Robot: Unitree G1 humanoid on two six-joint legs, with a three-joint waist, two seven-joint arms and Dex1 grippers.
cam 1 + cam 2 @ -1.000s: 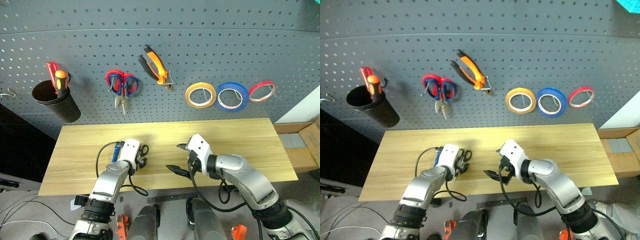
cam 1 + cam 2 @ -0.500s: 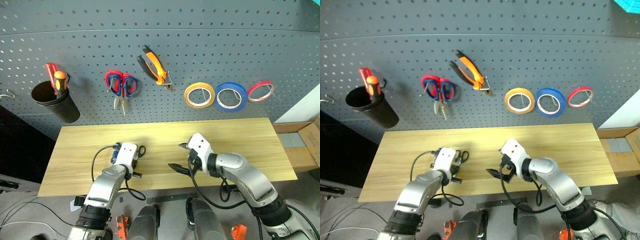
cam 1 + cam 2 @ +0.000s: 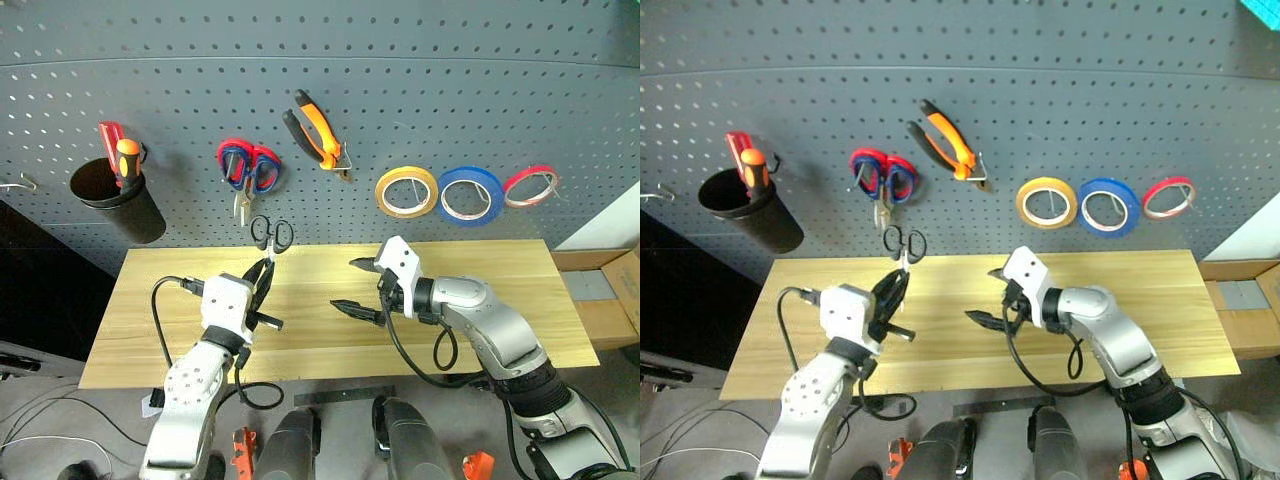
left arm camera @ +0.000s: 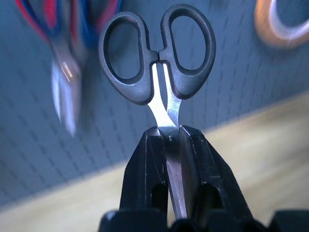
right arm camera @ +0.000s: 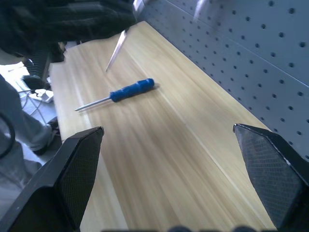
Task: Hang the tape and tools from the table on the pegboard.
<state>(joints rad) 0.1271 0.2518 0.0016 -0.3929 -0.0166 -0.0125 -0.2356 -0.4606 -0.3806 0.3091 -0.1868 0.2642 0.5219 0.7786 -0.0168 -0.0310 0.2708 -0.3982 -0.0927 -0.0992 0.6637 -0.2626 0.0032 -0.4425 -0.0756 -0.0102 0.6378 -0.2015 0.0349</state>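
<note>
step in hand, judged from the layout: carrying the black-handled scissors (image 3: 271,236) to the pegboard (image 3: 420,90). left gripper (image 3: 262,290) clamped on the blades, handle loops pointing up and toward the board, lifted clear of the table (image 3: 480,270), near its far edge and just below the red-and-blue scissors (image 3: 248,168). in the left wrist view, fingers (image 4: 145,179) pinched on the steel just under the pivot, both loops free and unobstructed. right gripper (image 3: 362,287) spread wide and holding nothing, hovering over the middle of the table. already hanging: orange-and-black pliers (image 3: 318,130) right of the red-and-blue scissors, then the yellow tape ring (image 3: 407,191), blue tape ring (image 3: 467,195) and red tape ring (image 3: 530,184) in a row further right. black cup (image 3: 115,198) with red and orange screwdrivers at far left of the board. blue-handled screwdriver (image 5: 118,94) lying flat on the table, seen in the right wrist view, not yet hung. next move calls for finding a free hook, lining one loop up with its tip, sliding the loop over, then letting go only once the scissors rest on the hook. probably the screwdriver after that.
</note>
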